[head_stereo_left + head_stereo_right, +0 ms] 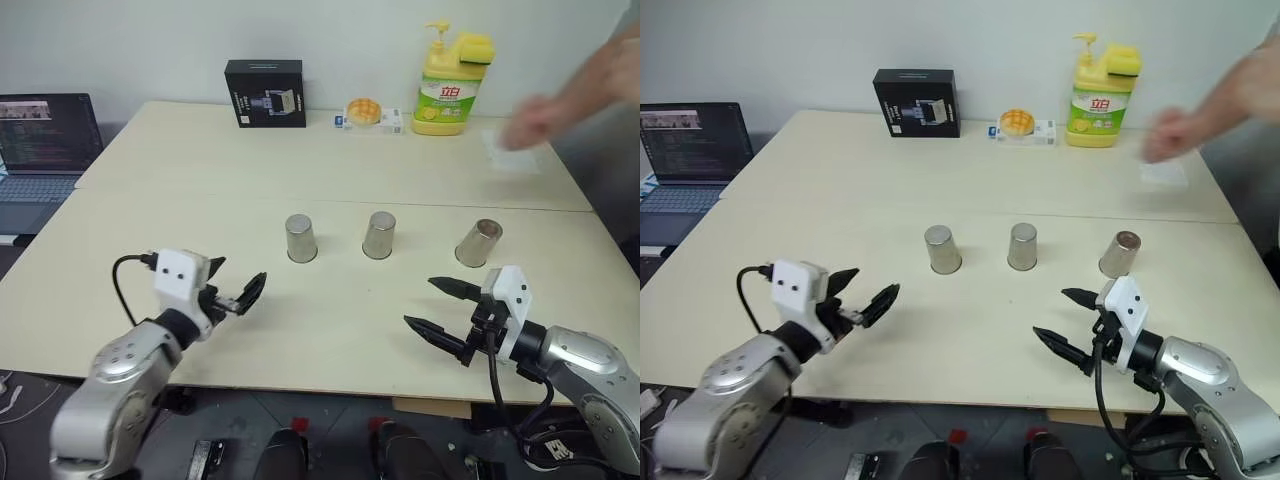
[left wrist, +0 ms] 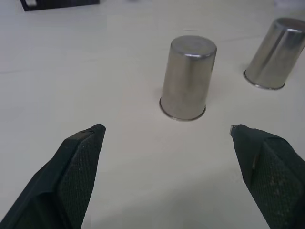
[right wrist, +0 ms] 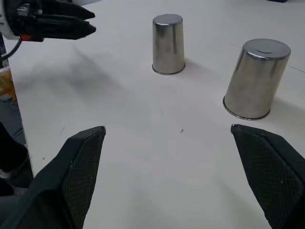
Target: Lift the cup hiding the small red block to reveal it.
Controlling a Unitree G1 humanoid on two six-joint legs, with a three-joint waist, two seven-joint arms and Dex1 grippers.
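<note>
left hand point(image 1: 232, 288) released — near table point(image 1: 200, 170) front edge | right hand point(image 1: 440, 308) released | three cups point(image 1: 379, 235) inverted mid-table — untouched

Ahead of our open right claw point(image 3: 167, 143) we see two upside-down cups point(image 3: 167, 44) point(image 3: 256, 78) on the counter point(image 3: 143, 119), the left claw point(image 3: 71, 26) beyond.

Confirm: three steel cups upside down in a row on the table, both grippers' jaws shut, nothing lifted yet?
Wrong on the jaws. The left gripper and right gripper both stand wide open, as each wrist view shows. The three cups are inverted, unlifted.
</note>
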